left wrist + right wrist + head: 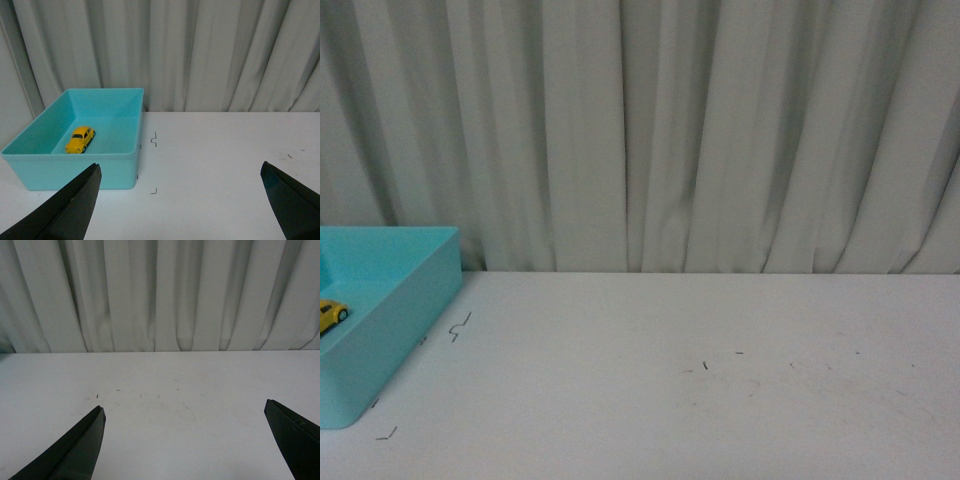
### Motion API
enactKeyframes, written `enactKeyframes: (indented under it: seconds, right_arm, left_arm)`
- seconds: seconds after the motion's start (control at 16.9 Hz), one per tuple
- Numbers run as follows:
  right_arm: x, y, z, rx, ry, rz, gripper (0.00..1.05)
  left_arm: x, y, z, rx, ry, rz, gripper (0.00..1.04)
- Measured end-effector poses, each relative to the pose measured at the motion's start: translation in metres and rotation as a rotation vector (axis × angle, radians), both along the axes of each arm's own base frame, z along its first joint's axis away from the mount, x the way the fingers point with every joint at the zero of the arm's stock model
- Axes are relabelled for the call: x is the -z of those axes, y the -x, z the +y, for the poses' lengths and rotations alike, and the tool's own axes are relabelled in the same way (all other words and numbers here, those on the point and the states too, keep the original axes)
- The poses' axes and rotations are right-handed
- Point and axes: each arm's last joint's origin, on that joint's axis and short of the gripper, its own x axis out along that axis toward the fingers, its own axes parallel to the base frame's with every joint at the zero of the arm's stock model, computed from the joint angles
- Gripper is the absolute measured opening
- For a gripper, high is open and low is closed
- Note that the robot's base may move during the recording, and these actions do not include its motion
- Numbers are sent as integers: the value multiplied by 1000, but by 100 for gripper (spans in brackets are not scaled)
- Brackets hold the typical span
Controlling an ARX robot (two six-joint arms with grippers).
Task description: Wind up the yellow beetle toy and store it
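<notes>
One small glossy yellow beetle toy car (80, 139) sits inside the turquoise plastic bin (116, 167), ahead of the wide-open, empty left pincer (180, 200); likely light, hard and slippery, best pinched across its sides.

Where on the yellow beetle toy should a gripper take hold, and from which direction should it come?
Grip the yellow beetle toy across its two long sides, coming from above. It stands on its wheels on the floor of the teal bin, away from the walls, so those walls block a level approach. The rounded roof would probably slip; the flatter door panels suit better. The open left gripper is nearest.
</notes>
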Motion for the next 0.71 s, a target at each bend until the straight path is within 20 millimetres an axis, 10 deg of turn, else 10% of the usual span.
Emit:
enactKeyframes:
  seconds: [0.71]
  right_arm:
    - [0,0,0,0,0,0,98]
  left_arm:
    - [0,0,0,0,0,0,98]
